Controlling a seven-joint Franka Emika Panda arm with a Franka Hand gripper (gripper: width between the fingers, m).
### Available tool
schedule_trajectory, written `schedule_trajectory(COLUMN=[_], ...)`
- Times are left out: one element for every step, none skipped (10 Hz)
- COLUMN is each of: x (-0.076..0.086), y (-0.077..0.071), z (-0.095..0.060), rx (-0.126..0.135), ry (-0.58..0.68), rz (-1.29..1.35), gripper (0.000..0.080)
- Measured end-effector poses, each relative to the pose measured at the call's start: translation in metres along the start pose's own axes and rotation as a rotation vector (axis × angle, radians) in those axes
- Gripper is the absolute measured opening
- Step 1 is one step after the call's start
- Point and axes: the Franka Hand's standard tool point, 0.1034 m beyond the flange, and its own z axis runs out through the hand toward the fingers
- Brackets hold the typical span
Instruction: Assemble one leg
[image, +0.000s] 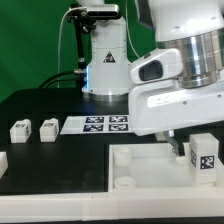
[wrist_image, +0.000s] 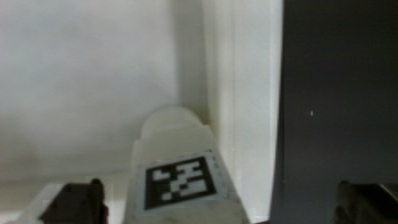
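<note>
Found the gripper (wrist_image: 217, 203) spread wide and clamped on nothing, with one fingertip on either side of the leg (wrist_image: 178, 178) and a clear gap at both. Noted the leg closer to one finger than to the other, so off-centre in the opening.

Placed that leg, tag face toward the wrist camera, on a pale surface close to the edge of the white tray (image: 150, 195), at the exterior view's right. Could not tell whether standing on the tray or just beside its rim. Judged the step as lining up for the grasp.

Feared a lopsided close most. Expected first contact from the nearer finger to shove or tip the small block ahead of the far finger, leaving it skewed in the grip or knocked flat. Feared also a shallow hold near the upper end, inviting a pivot or slip during the lift. Feared too deep a descent as well, driving the fingertips into the tray.

Counted a spare block (image: 20, 130) and a second spare block (image: 48, 128) well apart at the exterior view's left, near the marker board (image: 100, 124) on the dark table (image: 50, 170). Saw no hazard from those.
</note>
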Motion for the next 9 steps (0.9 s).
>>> schedule_trajectory(x=[-0.0002,-0.0004,-0.0002,-0.0006,-0.0014,-0.0013,-0.0007,-0.0002,-0.0002], y=[0.0003,-0.0003,-0.001,-0.0005,0.0058,0.0054,0.0058,0.0065,0.006], z=[0.0004,0.0005,0.0006,0.0008,0.0011,0.0011,0.0008,0.0004,0.0006], rx=[0.002,0.002,0.006,0.011,0.004,0.009,0.022,0.044,0.082], ry=[0.0,-0.001,0.0,0.0,-0.001,-0.001,-0.002,-0.006,-0.018], rz=[0.017,0.047,0.092,0.231,0.339,0.462,0.592,0.719,0.942], gripper=[0.0649,0.0525,0.0525,0.0386,0.0306,0.0306,0.0303,0.0303,0.0303])
